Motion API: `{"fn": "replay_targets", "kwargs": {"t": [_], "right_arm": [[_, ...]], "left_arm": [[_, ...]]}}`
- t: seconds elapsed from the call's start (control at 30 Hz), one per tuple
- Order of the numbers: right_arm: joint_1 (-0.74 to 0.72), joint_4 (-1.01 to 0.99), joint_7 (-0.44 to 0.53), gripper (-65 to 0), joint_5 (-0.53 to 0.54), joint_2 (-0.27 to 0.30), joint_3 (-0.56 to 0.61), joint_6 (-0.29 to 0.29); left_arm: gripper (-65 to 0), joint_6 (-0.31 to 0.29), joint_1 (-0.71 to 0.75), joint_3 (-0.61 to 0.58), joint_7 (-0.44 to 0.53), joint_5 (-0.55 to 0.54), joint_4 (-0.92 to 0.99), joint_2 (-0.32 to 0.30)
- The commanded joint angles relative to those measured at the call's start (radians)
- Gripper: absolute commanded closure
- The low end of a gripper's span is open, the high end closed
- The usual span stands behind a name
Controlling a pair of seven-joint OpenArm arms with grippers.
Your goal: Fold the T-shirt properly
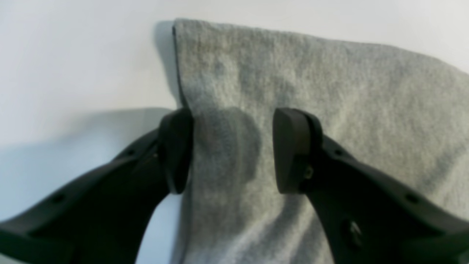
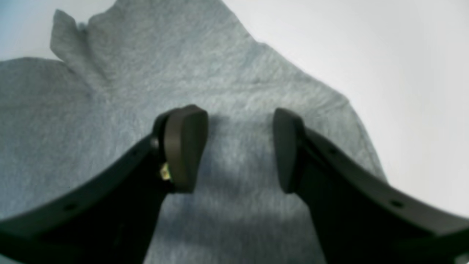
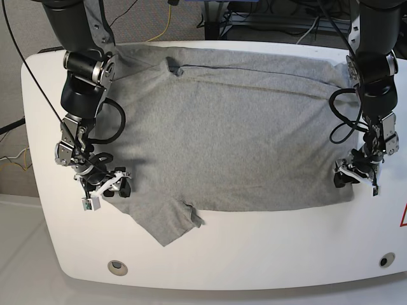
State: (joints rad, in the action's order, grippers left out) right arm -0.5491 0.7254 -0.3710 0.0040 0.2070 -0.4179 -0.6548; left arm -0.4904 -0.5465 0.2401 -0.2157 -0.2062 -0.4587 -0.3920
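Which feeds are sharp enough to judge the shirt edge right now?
Left wrist: soft focus, the left claw shadows the T-shirt, but its edge still reads. Right wrist: blurrier, the right claw in shadow. Base: sharpest, evenly lit.

Both arms reach down from the desk's far corners — the left hand (image 1: 232,150) low at one side edge, fingers parted, nothing between them; the right hand (image 2: 240,150) low at the opposite edge, likewise parted.
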Motion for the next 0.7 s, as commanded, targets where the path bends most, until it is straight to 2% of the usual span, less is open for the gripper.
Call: {"fn": "replay_targets", "kwargs": {"t": [0.0, 0.67], "right_arm": [[-0.031, 0.021, 0.018, -31.4, 0.02, 0.009, -0.002, -0.007], [-0.027, 0.006, 0.018, -31.5, 0.016, 0.012, -0.002, -0.013]], "left_arm": [[-33.3, 0.003, -0.029, 0.0, 0.014, -0.008, -0.013, -0.02], [-33.6, 0.0, -0.045, -0.02, 0.028, 0.026, -0.009, -0.029]]}}
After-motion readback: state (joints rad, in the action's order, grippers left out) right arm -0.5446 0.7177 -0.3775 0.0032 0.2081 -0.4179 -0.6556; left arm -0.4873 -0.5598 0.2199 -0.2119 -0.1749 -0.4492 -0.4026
